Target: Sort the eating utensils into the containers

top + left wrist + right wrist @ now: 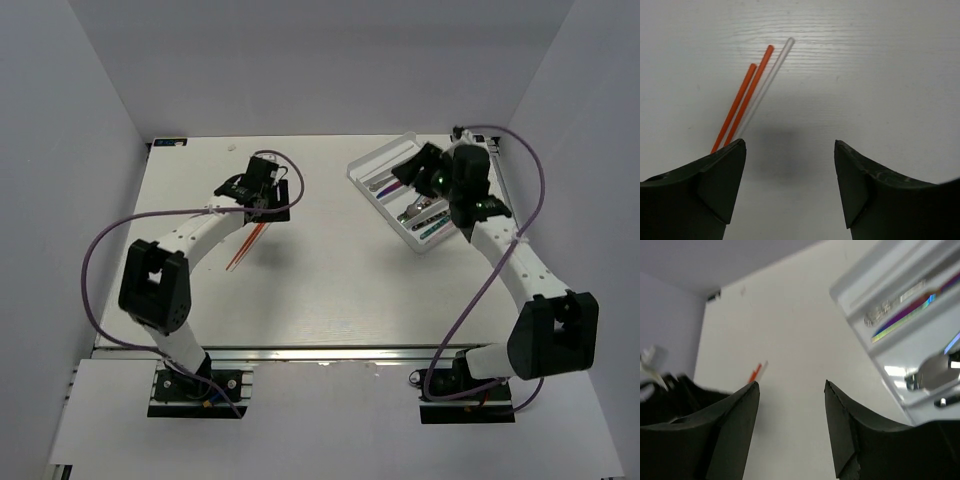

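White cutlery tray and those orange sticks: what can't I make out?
White plastic cutlery tray: top view, right end effector covers its middle, so utensil count unclear.
Same tray, right wrist view: blurred, cut off by the right edge.
Two thin orange sticks and one clear stick: left wrist view, near ends behind the left end effector.

No words, numbers, brand marks or signs can be read in any of the three views. The white tray and the table show only plain surfaces, and any marking on the arms is too small or blurred to make out.
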You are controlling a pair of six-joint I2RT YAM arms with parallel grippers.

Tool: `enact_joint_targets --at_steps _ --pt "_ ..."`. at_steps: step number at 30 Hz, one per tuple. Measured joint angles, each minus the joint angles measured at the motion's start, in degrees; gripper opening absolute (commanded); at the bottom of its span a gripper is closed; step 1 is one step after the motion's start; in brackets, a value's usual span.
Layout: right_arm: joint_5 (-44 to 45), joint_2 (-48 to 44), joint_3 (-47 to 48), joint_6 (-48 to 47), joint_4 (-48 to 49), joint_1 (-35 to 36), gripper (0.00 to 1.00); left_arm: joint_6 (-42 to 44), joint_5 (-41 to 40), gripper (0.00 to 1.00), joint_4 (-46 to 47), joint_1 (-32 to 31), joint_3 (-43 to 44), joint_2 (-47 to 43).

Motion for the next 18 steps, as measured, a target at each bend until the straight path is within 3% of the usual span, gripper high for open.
enact_joint_targets --at_steps 3,7,9,18 --pt "-4.61 -1.73 -10.14 -1.53 -0.26 -0.04 0.60 2.97 3.52 0.76 0.22 0.00 7.13 6.45" --pt "-8.07 0.59 -14.34 -3.85 -4.17 -0.02 0.60 6.80 5.33 0.70 1.27 0.00 14.01 13.86" --pt "-8.98 0.22 -15.02 -4.59 -4.44 -0.04 0.60 8.87 5.84 0.60 0.98 0.00 16.68 17.29" --pt "-11.19 -2.95 -15.89 -5.57 -3.02 -0.04 0.61 18.12 5.68 0.60 0.28 0.13 22.69 27.30"
